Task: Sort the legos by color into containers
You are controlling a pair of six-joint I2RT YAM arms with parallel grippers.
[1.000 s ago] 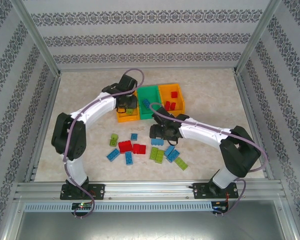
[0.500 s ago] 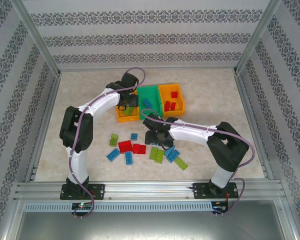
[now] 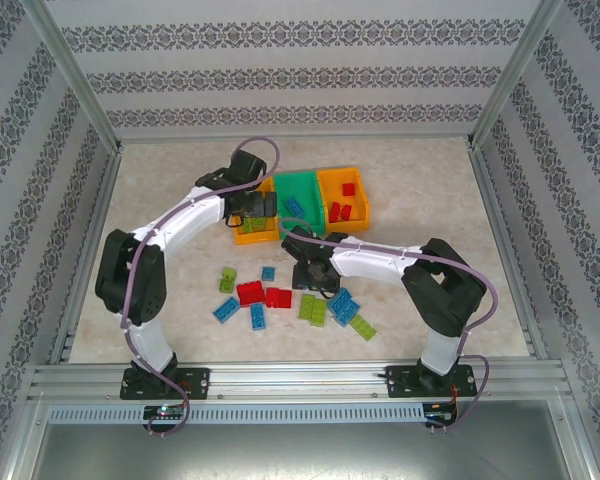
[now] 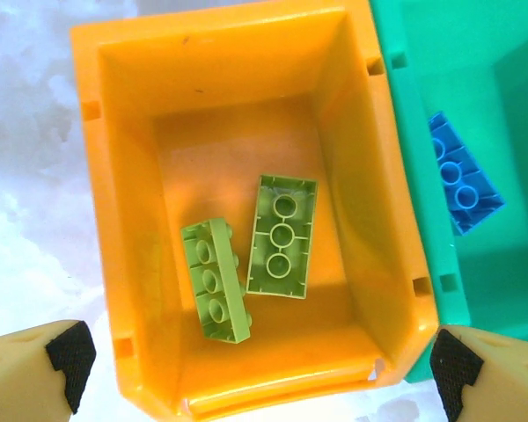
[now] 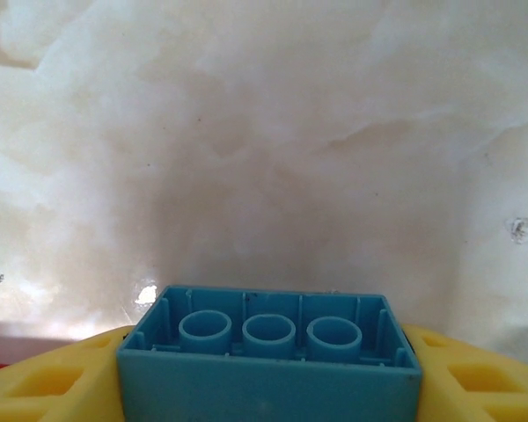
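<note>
My left gripper (image 4: pixel 260 374) hangs open over the left orange bin (image 4: pixel 123 220), its fingertips (image 4: pixel 63 359) spread past the bin's width. Two lime legos (image 4: pixel 282 236) lie inside that bin. A blue lego (image 4: pixel 462 180) rests in the green bin (image 4: pixel 422 105) beside it. My right gripper (image 5: pixel 268 387) is shut on a blue lego (image 5: pixel 268 347), held underside up just above the pale table. From above, the right gripper (image 3: pixel 315 272) sits in front of the green bin (image 3: pixel 298 180). Red legos (image 3: pixel 342 205) lie in the right orange bin (image 3: pixel 365 200).
Loose legos are scattered on the table in front of the bins: red (image 3: pixel 250 292), blue (image 3: pixel 226 309), lime (image 3: pixel 314 310) and more blue (image 3: pixel 342 305). Patterned walls and a metal frame (image 3: pixel 90 110) enclose the table.
The right arm's elbow has swung left while its gripper stays low in front of the green bin. The left arm has shifted slightly, its gripper still over the left orange bin.
</note>
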